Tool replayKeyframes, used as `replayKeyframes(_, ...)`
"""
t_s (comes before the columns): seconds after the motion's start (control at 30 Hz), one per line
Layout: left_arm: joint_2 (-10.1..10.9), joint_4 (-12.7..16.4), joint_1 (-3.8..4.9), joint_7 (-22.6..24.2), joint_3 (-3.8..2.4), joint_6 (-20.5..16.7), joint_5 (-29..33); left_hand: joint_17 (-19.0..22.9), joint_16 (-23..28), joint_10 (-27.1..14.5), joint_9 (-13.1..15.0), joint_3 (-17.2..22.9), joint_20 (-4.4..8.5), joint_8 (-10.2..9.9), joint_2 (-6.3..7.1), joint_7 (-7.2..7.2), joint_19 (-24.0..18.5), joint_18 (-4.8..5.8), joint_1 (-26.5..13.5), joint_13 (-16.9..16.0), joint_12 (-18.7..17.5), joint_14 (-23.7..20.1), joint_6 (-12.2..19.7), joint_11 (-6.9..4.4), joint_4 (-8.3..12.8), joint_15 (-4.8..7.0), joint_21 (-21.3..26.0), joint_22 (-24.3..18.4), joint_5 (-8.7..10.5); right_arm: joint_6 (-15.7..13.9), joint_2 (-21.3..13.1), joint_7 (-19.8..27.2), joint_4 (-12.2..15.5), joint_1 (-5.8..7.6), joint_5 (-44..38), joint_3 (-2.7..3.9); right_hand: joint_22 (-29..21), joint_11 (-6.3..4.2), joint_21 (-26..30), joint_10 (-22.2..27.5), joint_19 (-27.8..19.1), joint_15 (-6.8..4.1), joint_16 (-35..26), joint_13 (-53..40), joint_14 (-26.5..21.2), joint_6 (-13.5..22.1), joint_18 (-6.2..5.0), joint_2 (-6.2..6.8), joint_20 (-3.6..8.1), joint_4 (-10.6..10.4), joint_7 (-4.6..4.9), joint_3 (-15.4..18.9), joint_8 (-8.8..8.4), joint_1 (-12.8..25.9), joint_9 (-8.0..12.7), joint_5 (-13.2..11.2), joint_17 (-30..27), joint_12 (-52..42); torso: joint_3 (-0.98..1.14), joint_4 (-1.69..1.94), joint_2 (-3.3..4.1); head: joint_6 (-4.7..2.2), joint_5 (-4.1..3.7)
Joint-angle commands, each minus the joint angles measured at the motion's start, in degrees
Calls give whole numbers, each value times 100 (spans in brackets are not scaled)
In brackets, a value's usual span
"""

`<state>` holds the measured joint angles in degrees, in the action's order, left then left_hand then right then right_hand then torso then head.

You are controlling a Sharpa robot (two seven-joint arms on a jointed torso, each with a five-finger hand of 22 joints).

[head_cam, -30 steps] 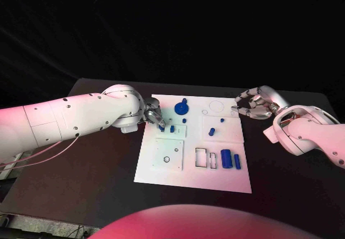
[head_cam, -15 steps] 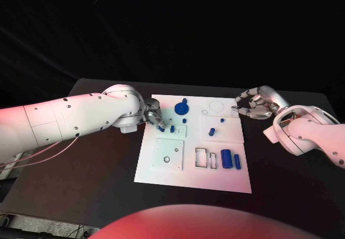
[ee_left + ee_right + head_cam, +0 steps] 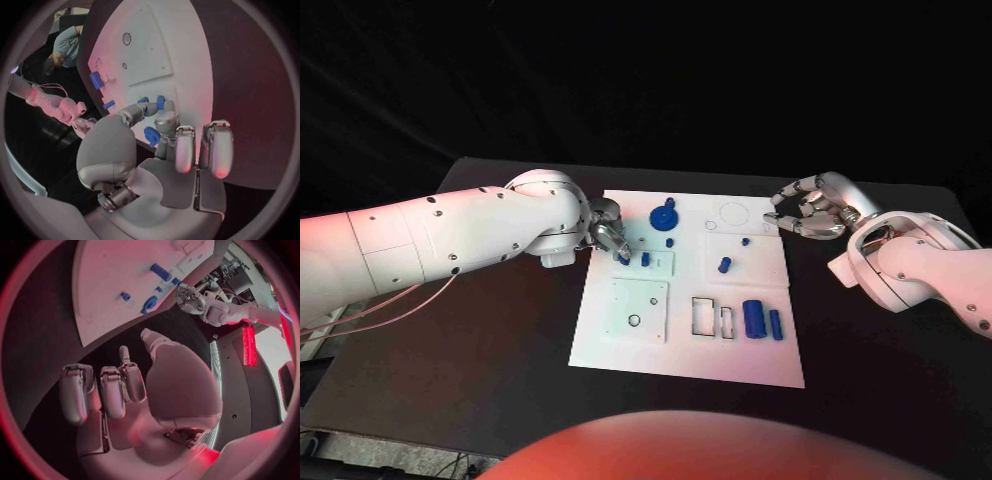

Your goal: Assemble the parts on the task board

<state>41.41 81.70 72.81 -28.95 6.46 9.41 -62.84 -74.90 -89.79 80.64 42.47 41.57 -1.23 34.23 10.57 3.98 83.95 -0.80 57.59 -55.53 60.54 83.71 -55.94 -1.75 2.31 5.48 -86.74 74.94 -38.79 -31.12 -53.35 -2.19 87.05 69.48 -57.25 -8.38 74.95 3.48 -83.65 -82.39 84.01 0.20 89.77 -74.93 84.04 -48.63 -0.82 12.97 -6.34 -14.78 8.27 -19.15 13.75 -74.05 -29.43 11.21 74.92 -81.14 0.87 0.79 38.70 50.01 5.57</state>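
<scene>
The task board (image 3: 689, 340) lies flat in the middle of the black table (image 3: 473, 380), its long side running near to far. The left hand (image 3: 606, 232) sits over the board's left edge, toward the far end, fingertips down on a small blue part (image 3: 625, 258) with a second blue part (image 3: 646, 258) just beside it; whether it actually pinches the piece I cannot tell. The right hand (image 3: 811, 212) hovers off the board's far right corner, fingers curled apart around nothing. A round blue part (image 3: 664, 215) lies far, two blue cylinders (image 3: 756, 318) nearer right
</scene>
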Motion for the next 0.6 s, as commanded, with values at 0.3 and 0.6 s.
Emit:
replayKeyframes(0.3, -45, -34, -16, -30, 15, 187, 134, -1510, -21, 117, 554, 525, 37, 38, -142, -274, 418, -3, -215, 44, -84, 629, -265, -73, 368, 29, 1, 1397, 383, 39, -6, 30, 13, -3, -28, 0, 1215, 7, 26, 25, 253, -54, 23, -639, 596, 41, -78, 4, 54, -32, -13, -13, 23, 69, -6, 38, 1508, 15, 3, 0, 3, -1, -20)
replayKeyframes(0.6, -101, -99, -17, -28, 21, 191, 213, -1510, -21, 157, 685, 457, 52, -17, -134, -318, 422, -1, -572, -12, -40, 629, -302, -96, 151, 53, -4, 1399, 881, 39, -13, 30, 21, -3, -28, 0, 1215, 7, 26, 25, 253, -54, 23, -639, 596, 41, -78, 4, 54, -32, -13, -13, 23, 69, -6, 38, 1508, 15, -2, -6, 4, -1, -38)
